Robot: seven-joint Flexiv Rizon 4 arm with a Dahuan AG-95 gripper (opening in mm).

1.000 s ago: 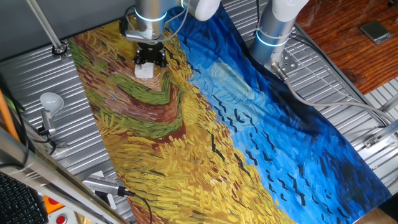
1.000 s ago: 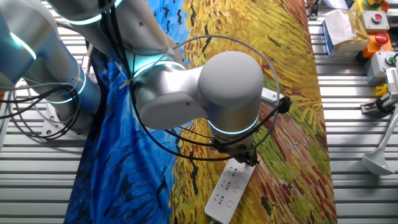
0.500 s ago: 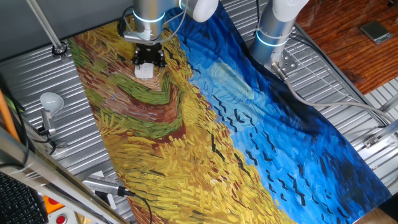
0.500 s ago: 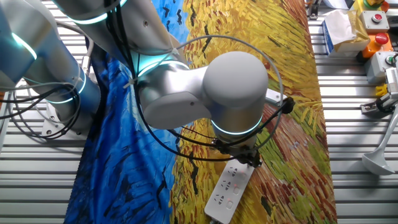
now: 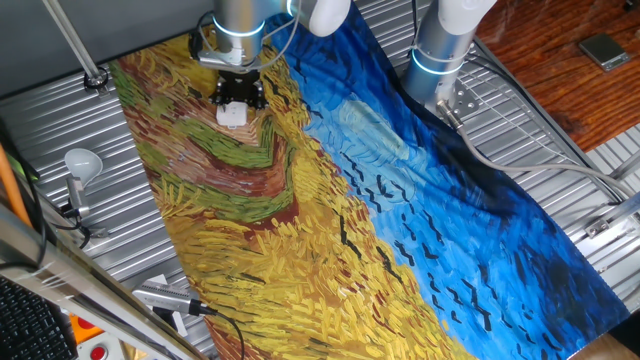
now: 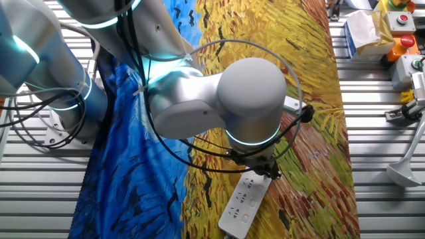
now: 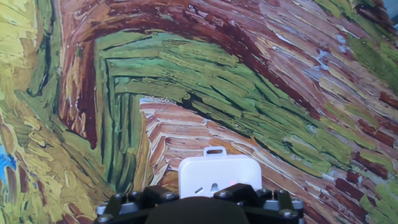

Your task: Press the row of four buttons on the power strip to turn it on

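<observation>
The black two-finger gripper (image 5: 240, 92) is hovering over one end of the white rounded plastic power strip (image 6: 244, 204), which is lying on the painted cloth (image 5: 300, 220). Finger spread: cannot tell. Judged step: pressing; next, working along the row of pale buttons (image 6: 247, 194).

The cloth with a printed oil painting (image 5: 330, 200) that covers the table shows thick strokes: golden yellow on one long side, deep and light blue on the other, with small black marks (shaped like birds) where the two colours meet. Near the white plastic power strip (image 6: 244, 202) the strokes bend in bands of green, brown and dark red. The strip carries small reddish marks on its top. The black two-finger gripper (image 5: 240, 93) hangs from a silver-grey arm with glowing cyan rings. A white ladle lies on the grey ribbed metal table (image 5: 100, 210).
</observation>
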